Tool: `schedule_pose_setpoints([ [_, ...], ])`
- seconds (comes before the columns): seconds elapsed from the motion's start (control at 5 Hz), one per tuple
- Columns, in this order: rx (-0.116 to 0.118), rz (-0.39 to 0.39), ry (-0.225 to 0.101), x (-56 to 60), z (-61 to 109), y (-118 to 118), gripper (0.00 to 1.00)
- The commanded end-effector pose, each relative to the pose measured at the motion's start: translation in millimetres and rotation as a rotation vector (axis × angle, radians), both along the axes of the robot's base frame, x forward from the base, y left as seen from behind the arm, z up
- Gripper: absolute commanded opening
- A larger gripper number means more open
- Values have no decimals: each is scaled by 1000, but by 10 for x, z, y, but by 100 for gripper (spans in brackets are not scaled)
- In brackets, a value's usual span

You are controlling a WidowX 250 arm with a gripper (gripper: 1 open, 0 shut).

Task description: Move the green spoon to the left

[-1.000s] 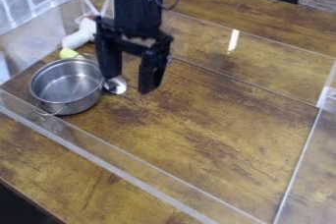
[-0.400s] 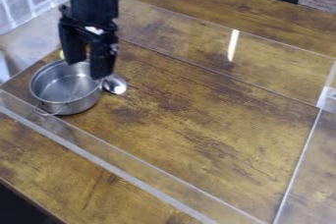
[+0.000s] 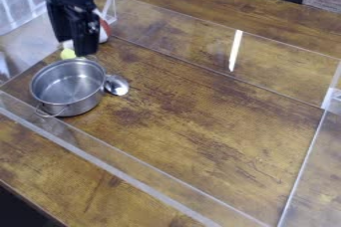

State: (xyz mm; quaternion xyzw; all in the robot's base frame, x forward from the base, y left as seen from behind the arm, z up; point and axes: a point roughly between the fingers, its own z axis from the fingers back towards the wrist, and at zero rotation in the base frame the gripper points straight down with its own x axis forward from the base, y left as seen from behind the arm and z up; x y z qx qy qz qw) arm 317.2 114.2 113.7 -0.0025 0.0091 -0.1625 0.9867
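The green spoon shows a yellow-green end near the table's left edge; the end effector is wide open.

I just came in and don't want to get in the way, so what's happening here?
A robot arm has its claw hanging open by the green end of a spoon, next to the metal pot. It looks to be lining up to take the spoon and move it left. I can't tell whether they touch yet.
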Motion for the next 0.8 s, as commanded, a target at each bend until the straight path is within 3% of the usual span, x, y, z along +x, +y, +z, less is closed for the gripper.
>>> schedule_pose_setpoints([
  [0.0, 3, -144, -80, 110, 91, 164, 100],
  [0.2, -7, -250, -106, 159, 26, 246, 100],
  [0.6, -10, -300, -136, 232, -95, 333, 100],
])
